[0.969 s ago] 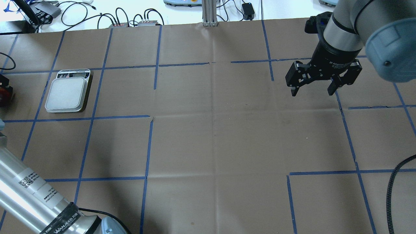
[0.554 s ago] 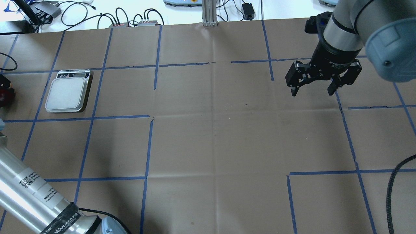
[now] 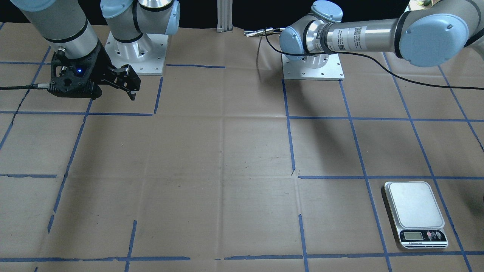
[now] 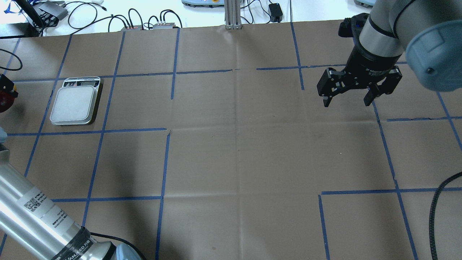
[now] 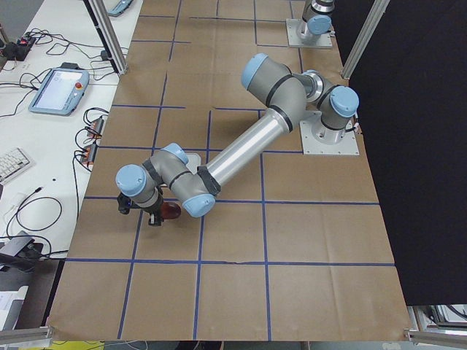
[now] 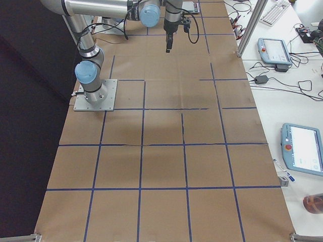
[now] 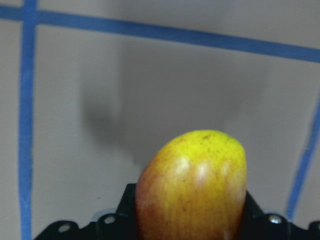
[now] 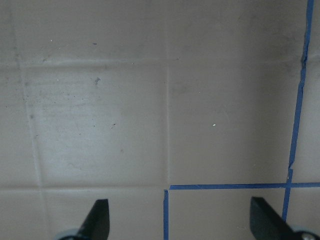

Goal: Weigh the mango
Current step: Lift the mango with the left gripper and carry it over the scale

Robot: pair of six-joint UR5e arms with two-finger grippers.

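The left pincer point(image 5: 159, 214) was clamped on the mango point(image 7: 192, 185), with the fruit wedged against its black base and flanked by the two jaws. In the left wrist view the mango's yellow end pointed away from the pincer body. The skin turned orange and red closer to the base. The fruit was held off the tabletop point(image 4: 231, 162), and a soft shadow lay on the brown paper beyond it. In the overhead view only a sliver of this pincer and the red of the mango showed at the picture's left edge.

The scale point(image 4: 74, 104) sat flat on the tabletop near the left pincer, off to its side toward the middle of the paper and not touching it. Its white weighing plate faced up, and its display strip lay on the edge farther from the robot. A line of blue tape point(image 4: 45, 108) ran between the pincer and the scale.

The right pincer point(image 4: 346, 103) hung well apart from all this, above the far side of the paper. Its jaws were spread wide, with nothing between them. Its fingertips point(image 8: 97, 220) pointed down at the brown paper, and a corner of blue tape lay just beneath and between them.
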